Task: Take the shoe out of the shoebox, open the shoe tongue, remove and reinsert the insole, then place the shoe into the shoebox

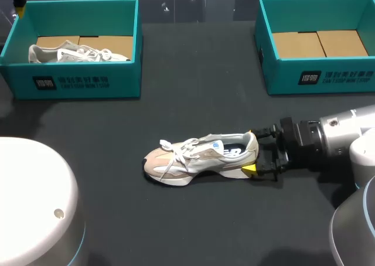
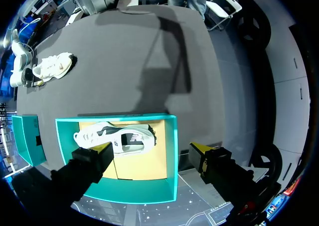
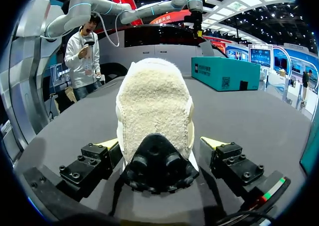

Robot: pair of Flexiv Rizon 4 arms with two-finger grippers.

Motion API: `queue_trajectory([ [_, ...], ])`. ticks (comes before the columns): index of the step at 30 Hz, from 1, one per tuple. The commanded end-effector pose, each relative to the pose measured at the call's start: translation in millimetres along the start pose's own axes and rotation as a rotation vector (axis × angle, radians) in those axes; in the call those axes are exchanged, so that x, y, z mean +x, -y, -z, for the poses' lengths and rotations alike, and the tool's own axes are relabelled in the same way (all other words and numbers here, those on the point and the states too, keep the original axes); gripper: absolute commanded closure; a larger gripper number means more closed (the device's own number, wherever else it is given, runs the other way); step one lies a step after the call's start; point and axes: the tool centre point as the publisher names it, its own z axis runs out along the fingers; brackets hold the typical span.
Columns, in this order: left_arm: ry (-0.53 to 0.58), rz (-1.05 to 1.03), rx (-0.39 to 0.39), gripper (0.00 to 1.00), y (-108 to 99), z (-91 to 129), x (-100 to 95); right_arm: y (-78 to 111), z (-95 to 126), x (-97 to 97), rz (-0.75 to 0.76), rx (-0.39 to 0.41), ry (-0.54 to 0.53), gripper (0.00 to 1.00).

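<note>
A beige and white shoe [image 1: 199, 157] stands on its sole in the middle of the dark table, toe to the left. My right gripper [image 1: 253, 152] is open, one yellow tip on each side of the shoe's heel [image 3: 154, 111]; small gaps show beside the fingers [image 3: 107, 147]. A second white shoe [image 2: 114, 138] lies in the left teal shoebox [image 1: 76, 81]. My left gripper [image 2: 152, 149] hangs open high above that box [image 2: 172, 156], holding nothing. In the head view only its yellow tip [image 1: 20, 8] shows at the box's far left corner.
The right teal shoebox [image 1: 319, 72] at the back right holds only brown cardboard. Bare dark tabletop [image 1: 193, 96] lies between the boxes and the shoe. My arms' white bases [image 1: 35, 207] fill the near corners.
</note>
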Motion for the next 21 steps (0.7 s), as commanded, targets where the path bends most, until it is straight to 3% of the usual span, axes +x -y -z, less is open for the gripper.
queue_trajectory([
  [1, -0.002, -0.001, -0.001, 0.0, 1, 1, 0.0, 2.7, -8, 0.0, 0.009, -0.011, 0.009, 0.0],
  [21, -0.002, -0.001, -0.001, 0.0, 1, 1, 0.0, -1.3, -22, 1.4, 0.031, -0.029, 0.003, 0.0],
])
